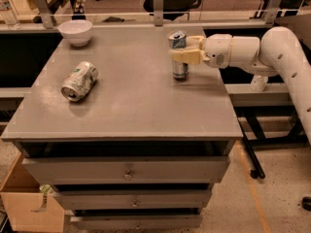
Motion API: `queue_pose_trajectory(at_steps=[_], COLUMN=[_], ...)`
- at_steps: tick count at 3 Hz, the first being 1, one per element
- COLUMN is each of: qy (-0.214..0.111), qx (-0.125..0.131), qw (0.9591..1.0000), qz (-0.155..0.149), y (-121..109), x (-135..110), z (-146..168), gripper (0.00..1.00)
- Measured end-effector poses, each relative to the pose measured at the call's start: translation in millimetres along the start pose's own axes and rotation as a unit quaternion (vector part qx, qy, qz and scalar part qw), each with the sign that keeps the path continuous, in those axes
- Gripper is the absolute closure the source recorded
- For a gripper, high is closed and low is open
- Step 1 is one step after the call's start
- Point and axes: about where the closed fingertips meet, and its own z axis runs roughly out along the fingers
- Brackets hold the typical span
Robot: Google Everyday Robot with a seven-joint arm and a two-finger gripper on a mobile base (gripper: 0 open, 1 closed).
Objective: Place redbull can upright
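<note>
The gripper is near the far right edge of the tabletop, jaws clamped on the can. It stands upright (base down).

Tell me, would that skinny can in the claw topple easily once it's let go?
Probably fairly tippy: the redbull can is tall and narrow on a small base, toward the back of the table, where the claw grips its middle. Its smooth metal likely slides in a loose grip. Knocked flat, it would probably roll, being round.
</note>
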Motion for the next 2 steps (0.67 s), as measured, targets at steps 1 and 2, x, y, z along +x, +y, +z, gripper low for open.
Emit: queue_pose_trajectory(at_steps=[1,2], qy=[-0.012,-0.022], qx=[-0.013,-0.022], qw=[0.9998,0.9995], qz=[0.003,0.006], y=[-4.4,-7.8], x=[4.6,8.8], z=[-1.9,-4.6], gripper=[1.00,1.00])
